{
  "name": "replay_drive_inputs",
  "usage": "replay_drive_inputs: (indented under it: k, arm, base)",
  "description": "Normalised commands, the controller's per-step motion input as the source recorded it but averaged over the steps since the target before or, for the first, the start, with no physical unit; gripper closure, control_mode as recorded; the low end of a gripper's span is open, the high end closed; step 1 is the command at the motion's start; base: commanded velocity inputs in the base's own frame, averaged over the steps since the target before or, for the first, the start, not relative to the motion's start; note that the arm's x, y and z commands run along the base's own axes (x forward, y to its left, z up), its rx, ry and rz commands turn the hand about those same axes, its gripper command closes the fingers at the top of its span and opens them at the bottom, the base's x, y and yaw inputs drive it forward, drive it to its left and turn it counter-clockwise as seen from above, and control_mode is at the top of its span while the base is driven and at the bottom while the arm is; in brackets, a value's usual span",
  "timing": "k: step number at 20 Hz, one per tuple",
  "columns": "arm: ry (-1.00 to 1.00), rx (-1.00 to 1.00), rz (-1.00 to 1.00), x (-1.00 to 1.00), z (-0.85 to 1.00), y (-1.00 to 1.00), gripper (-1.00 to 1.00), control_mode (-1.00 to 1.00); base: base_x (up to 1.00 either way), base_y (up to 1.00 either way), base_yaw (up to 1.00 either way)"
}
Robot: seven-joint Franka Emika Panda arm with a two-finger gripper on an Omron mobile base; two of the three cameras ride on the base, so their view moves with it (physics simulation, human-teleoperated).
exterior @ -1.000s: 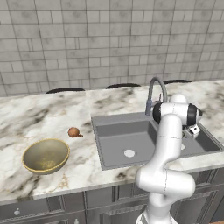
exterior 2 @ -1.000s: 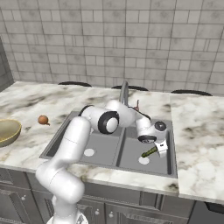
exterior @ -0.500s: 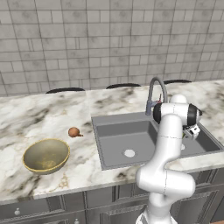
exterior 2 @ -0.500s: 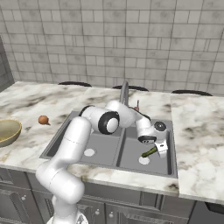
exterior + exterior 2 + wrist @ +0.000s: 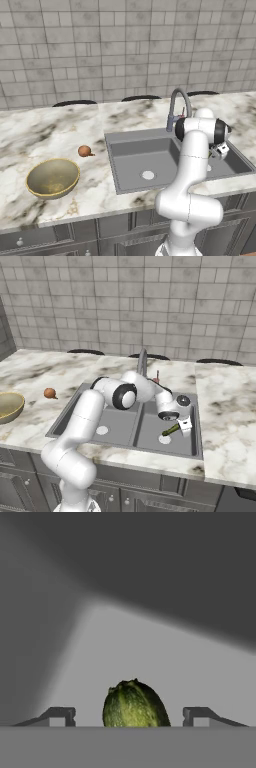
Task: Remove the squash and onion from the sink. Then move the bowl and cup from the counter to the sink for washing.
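Note:
The slim dark green squash (image 5: 171,430) lies on the floor of the right basin of the grey sink (image 5: 115,426). My gripper (image 5: 185,427) reaches down into that basin at the squash's right end. In the hand view the squash (image 5: 132,704) sits between my two fingertips (image 5: 60,714), with a gap on each side, so the gripper (image 5: 129,716) is open around it. The round reddish-brown onion (image 5: 84,150) rests on the counter left of the sink, beside the olive-gold bowl (image 5: 52,177). The cup is out of view.
The gooseneck faucet (image 5: 177,102) rises behind the divider between the basins, close to my arm's elbow. The left basin (image 5: 145,165) holds just its white drain. Marble counter (image 5: 225,406) stretches right of the sink, and a tiled wall stands behind.

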Motion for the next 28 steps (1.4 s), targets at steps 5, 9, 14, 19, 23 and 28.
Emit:
replay_drive_inputs:
  k: [5, 9, 14, 19, 23, 28]
  arm:
    - [0.00, 0.00, 0.00, -0.07, -0.26, 0.00, 1.00, -1.00]
    - [0.00, 0.00, 0.00, -0.08, -0.26, 0.00, 1.00, -1.00]
    - [0.00, 0.00, 0.00, -0.10, -0.24, 0.00, 1.00, -1.00]
    - [-0.07, 0.00, 0.00, -0.23, -0.04, -0.06, 1.00, -1.00]
    - [-0.18, 0.00, 0.00, -0.28, 0.11, -0.07, 1.00, -1.00]
    - [-0.22, 0.00, 0.00, -0.33, 0.22, 0.00, 1.00, -1.00]
  base:
    - [0.00, 0.00, 0.00]
    - [0.00, 0.00, 0.00]
    - [0.00, 0.00, 0.00]
    - [0.00, 0.00, 0.00]
    - [0.00, 0.00, 0.00]
    - [0.00, 0.00, 0.00]
